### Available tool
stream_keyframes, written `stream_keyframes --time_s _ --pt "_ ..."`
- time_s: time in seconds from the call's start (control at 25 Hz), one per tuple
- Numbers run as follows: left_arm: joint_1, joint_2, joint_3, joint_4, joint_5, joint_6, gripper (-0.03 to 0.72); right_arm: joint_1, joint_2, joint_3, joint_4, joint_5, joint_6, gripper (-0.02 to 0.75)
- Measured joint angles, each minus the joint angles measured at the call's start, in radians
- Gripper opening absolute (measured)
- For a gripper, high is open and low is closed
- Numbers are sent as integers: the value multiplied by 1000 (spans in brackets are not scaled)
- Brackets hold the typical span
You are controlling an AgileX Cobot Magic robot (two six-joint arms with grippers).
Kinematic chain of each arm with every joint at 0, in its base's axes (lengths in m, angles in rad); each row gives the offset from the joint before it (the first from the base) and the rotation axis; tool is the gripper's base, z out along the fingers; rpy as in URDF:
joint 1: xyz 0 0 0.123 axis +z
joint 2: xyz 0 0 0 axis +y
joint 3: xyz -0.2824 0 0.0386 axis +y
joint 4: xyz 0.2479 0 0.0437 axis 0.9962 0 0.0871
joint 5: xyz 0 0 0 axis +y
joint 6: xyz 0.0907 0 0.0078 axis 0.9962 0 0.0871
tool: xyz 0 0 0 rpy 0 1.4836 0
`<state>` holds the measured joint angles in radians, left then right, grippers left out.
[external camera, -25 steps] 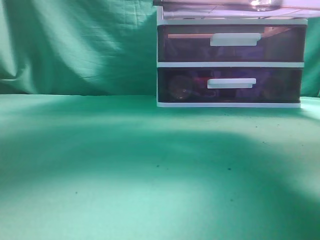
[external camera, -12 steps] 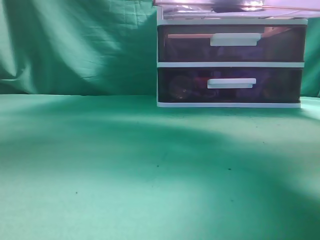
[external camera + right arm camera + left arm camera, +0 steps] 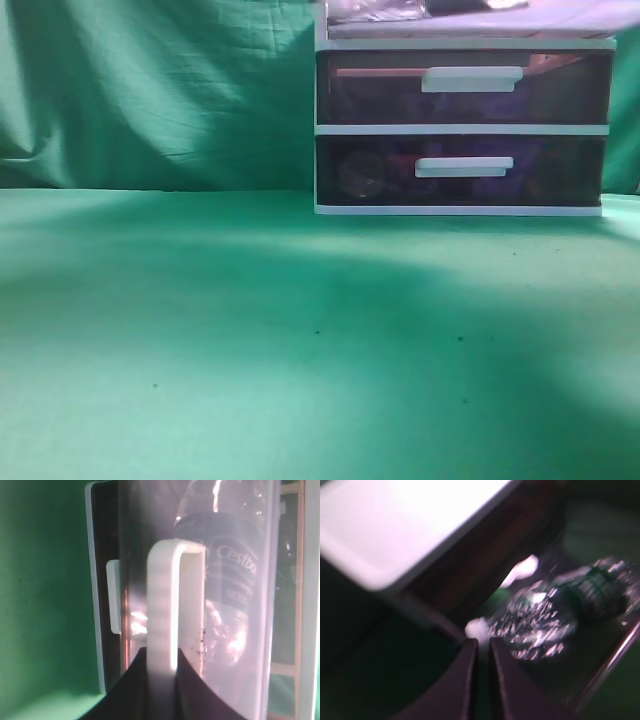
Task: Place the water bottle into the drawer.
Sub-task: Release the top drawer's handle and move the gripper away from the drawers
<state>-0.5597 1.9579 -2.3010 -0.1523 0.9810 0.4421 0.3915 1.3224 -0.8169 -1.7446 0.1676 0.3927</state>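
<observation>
The drawer point(image 3: 470, 18) shows only as a strip at the top edge of the exterior view, above two like drawers. In the right wrist view my right gripper point(image 3: 160, 649) is shut on the drawer's white bar handle point(image 3: 172, 595). The water bottle point(image 3: 232, 575), clear with a dark "Cestbon" label, lies inside behind the translucent front. In the left wrist view the bottle point(image 3: 547, 617) lies in the drawer below the unit's white top point(image 3: 410, 520). My left gripper point(image 3: 481, 642) is shut and empty just short of it. A small white blur sits at its fingertips.
The white-framed unit point(image 3: 462, 128) stands at the back right on a green cloth point(image 3: 250, 340). Its two lower drawers point(image 3: 460, 168) are closed, and the lowest holds dim items. A green curtain point(image 3: 150, 90) hangs behind.
At the top edge of the exterior view the bright glints of the bottle have shifted from right to left. The drawer's lower edge has changed a little. The lower drawers have not moved.
</observation>
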Motion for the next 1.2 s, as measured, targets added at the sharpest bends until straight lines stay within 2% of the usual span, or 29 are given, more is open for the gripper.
stream_keyframes --time_s 0.08,0.16,0.24,0.32,0.52,0.64,0.84,1.0,1.2 --pt "4 -18 0 202 155 -147 0 0 0 -4 4 8 -28 78" --pt "6 -34 0 286 253 -197 0 0 0 -23 10 12 -69 78" --pt "6 -58 0 269 277 -220 0 0 6 -59 15 18 -89 78" --pt "6 -93 11 205 283 -225 0 0 19 -105 22 19 -100 78" --pt "6 -225 127 120 289 -226 0 0 126 -221 33 5 -104 78" --pt "6 -345 263 110 276 -227 0 -20 206 -297 37 12 -114 78" --pt "6 -642 586 108 179 -228 0 -93 320 -420 30 -34 -129 78" --pt "6 -875 854 108 41 -236 0 -180 388 -511 1 -168 -137 78" --pt "6 -1058 1074 108 -85 -286 0 -262 467 -618 -22 -344 -156 78"
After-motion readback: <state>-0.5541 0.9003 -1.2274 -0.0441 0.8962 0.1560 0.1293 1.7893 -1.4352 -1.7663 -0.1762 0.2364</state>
